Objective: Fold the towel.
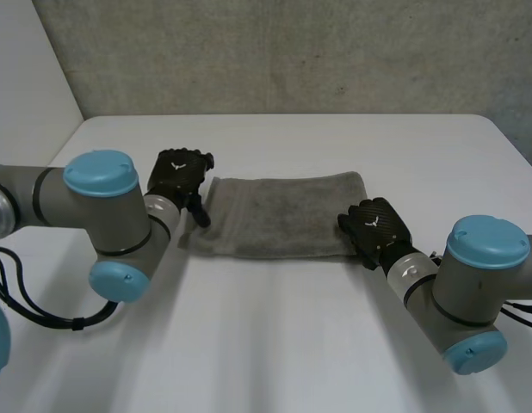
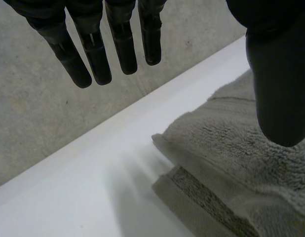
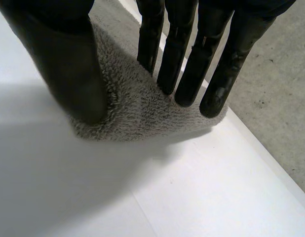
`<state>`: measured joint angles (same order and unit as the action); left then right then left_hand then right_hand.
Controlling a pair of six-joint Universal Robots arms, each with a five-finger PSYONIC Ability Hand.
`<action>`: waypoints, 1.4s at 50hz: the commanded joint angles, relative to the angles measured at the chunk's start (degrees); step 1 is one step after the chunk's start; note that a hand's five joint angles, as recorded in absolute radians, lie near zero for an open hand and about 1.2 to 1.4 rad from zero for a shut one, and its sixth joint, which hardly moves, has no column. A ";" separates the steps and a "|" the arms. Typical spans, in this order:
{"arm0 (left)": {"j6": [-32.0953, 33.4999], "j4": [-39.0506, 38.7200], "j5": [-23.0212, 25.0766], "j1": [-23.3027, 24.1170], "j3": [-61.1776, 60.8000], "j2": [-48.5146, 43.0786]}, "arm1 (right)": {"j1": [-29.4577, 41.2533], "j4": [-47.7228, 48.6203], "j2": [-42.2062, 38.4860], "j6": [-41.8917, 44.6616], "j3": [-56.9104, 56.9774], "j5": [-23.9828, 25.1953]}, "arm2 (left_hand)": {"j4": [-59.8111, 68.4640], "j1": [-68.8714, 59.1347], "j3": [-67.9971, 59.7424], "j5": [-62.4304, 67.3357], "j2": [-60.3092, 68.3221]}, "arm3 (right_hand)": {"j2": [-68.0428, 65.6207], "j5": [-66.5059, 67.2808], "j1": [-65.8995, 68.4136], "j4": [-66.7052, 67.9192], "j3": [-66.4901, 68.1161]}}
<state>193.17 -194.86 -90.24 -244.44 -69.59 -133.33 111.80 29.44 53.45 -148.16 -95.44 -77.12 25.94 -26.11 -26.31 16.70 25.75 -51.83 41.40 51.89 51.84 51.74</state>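
Note:
A grey towel (image 1: 283, 215) lies folded in a long band across the middle of the white table (image 1: 275, 344). My left hand (image 1: 180, 176) hovers at its left end. In the left wrist view its fingers (image 2: 93, 54) are straight and spread over the bare table, with the thumb (image 2: 281, 89) above the towel's layered edge (image 2: 231, 163), holding nothing. My right hand (image 1: 378, 228) is at the towel's right near corner. In the right wrist view that towel corner (image 3: 142, 113) is humped up between the thumb (image 3: 68, 64) and the straight fingers (image 3: 187, 64), which pinch it.
The table's far edge (image 1: 283, 115) meets a grey concrete wall (image 1: 292, 52). Bare white tabletop stretches in front of the towel, between both arms. The left arm's blue-capped elbow (image 1: 98, 176) stands close to the towel's left end.

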 commanded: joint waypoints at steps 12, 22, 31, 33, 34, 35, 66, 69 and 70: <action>-3.41 -0.87 2.26 -0.86 -6.79 7.03 | -1.50 -11.25 4.04 4.54 0.96 0.83 | 0.76 -0.59 -0.39 0.00 0.95 | -28.17 28.60 28.11 28.16 28.26; -4.29 -0.96 6.30 -2.97 -12.41 12.83 | -10.02 -23.46 8.69 23.79 6.93 0.22 | 0.59 -0.42 -0.22 -0.17 0.79 | -28.17 28.60 28.11 28.16 28.26; -6.84 -0.96 6.57 -3.06 -12.50 14.85 | 2.10 -23.55 7.20 15.79 21.26 0.75 | 0.76 -0.59 -0.39 0.00 0.95 | -28.17 28.60 28.11 28.16 28.26; -7.19 -0.87 6.57 -3.06 -12.50 15.29 | 5.44 -23.90 5.62 14.47 23.28 0.92 | 0.59 -0.42 -0.22 -0.17 0.79 | -28.17 28.60 28.11 28.16 28.26; -7.54 -0.96 6.57 -3.06 -12.50 15.64 | 9.19 -24.25 4.05 13.78 24.93 0.75 | 0.59 -0.42 -0.22 -0.17 0.79 | -28.17 28.60 28.11 28.16 28.26; -7.80 -0.96 6.57 -3.06 -12.50 15.90 | 12.36 -24.34 2.47 13.68 25.99 0.83 | 0.59 -0.42 -0.22 -0.17 0.79 | -28.17 28.60 28.11 28.16 28.26; -19.58 -0.96 6.74 -0.34 -5.21 15.47 | 11.07 -27.42 10.89 4.63 16.78 2.24 | -0.25 0.42 0.62 -1.01 -0.06 | 41.83 -41.40 -41.89 -41.84 -41.74; -21.25 -0.69 6.65 0.98 -4.59 14.50 | 7.64 -27.51 12.21 -4.25 16.86 2.42 | -0.25 0.42 0.62 -1.01 -0.06 | 41.83 -41.40 -41.89 -41.84 -41.74; -21.34 -0.43 6.65 1.94 -4.51 13.81 | 5.90 -27.68 12.30 -8.86 17.21 2.68 | -0.25 0.42 0.62 -1.01 -0.06 | 41.83 -41.40 -41.89 -41.84 -41.74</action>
<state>174.16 -195.78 -83.52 -244.63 -75.09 -117.92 122.78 1.92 63.88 -143.59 -78.63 -74.80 25.86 -26.00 -26.20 16.40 25.72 -13.83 3.47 13.34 14.33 13.89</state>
